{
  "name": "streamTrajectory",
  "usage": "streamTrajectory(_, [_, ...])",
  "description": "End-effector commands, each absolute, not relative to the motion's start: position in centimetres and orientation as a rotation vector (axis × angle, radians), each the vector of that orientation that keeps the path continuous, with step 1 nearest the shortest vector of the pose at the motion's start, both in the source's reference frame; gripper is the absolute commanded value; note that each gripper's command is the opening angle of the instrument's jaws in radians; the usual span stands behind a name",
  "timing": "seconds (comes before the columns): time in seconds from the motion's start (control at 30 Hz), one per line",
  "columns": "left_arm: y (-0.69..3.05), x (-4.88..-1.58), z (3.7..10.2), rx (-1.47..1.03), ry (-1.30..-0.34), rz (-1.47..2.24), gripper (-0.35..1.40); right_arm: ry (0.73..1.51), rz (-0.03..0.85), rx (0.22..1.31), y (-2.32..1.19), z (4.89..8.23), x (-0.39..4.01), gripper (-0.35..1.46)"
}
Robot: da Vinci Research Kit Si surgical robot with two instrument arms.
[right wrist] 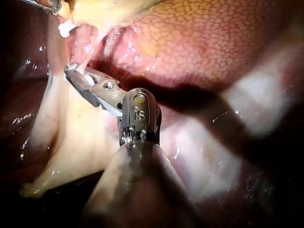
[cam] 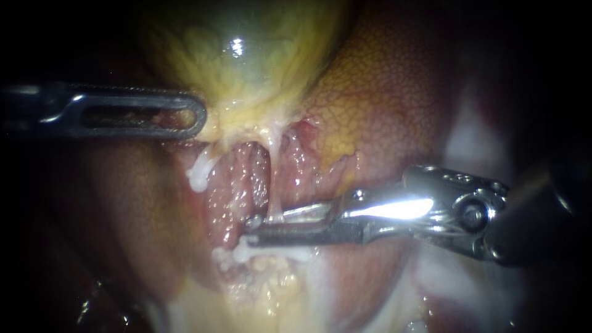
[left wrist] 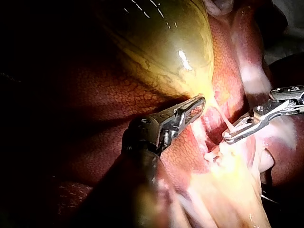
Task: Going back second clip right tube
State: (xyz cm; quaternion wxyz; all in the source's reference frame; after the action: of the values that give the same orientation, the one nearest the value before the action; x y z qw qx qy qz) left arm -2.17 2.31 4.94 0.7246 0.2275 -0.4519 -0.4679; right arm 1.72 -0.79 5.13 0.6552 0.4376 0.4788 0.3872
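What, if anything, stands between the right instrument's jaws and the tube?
A white clip, held in the jaws around the tube. The right instrument has its jaws closed, or nearly so, on the thin pale tube. The left instrument grips the gallbladder well clear of them.

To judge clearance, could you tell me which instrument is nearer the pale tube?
Right. The right instrument is on the pale tube; the left instrument sits apart, against the gallbladder.
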Motion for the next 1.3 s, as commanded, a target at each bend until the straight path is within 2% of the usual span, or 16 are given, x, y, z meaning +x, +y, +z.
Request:
streamTrajectory(0.03, [2.3,-2.17,4.94,0.501,-0.997,-1.032,-0.35,1.086,0.878,0.992,-0.79,5.13,1.72,-0.35])
streamTrajectory(0.2, [2.3,-2.17,4.94,0.501,-0.997,-1.032,-0.35,1.09,0.86,0.983,-0.79,5.14,1.73,-0.35])
streamTrajectory(0.33, [2.29,-2.18,4.95,0.499,-0.997,-1.032,-0.35,1.104,0.831,0.956,-0.82,5.2,1.74,0.16])
streamTrajectory(0.43, [2.26,-2.19,4.97,0.497,-0.998,-1.032,-0.35,1.139,0.765,0.877,-0.82,5.29,1.77,0.41])
streamTrajectory(0.6, [2.22,-2.19,5.0,0.49,-0.998,-1.033,-0.35,1.16,0.731,0.816,-0.83,5.47,1.76,0.45])
streamTrajectory(0.8, [2.2,-2.18,5.01,0.492,-0.999,-1.03,-0.35,1.188,0.672,0.68,-0.79,5.68,1.73,0.49])
streamTrajectory(1.13, [2.2,-2.18,5.01,0.489,-0.999,-1.025,-0.35,1.199,0.632,0.61,-0.74,5.74,1.63,0.5])
streamTrajectory(1.23, [2.2,-2.18,5.01,0.489,-0.999,-1.025,-0.35,1.209,0.592,0.579,-0.75,5.74,1.58,0.5])
streamTrajectory(1.3, [2.2,-2.18,5.01,0.489,-1.0,-1.025,-0.35,1.222,0.533,0.541,-0.76,5.71,1.53,0.5])
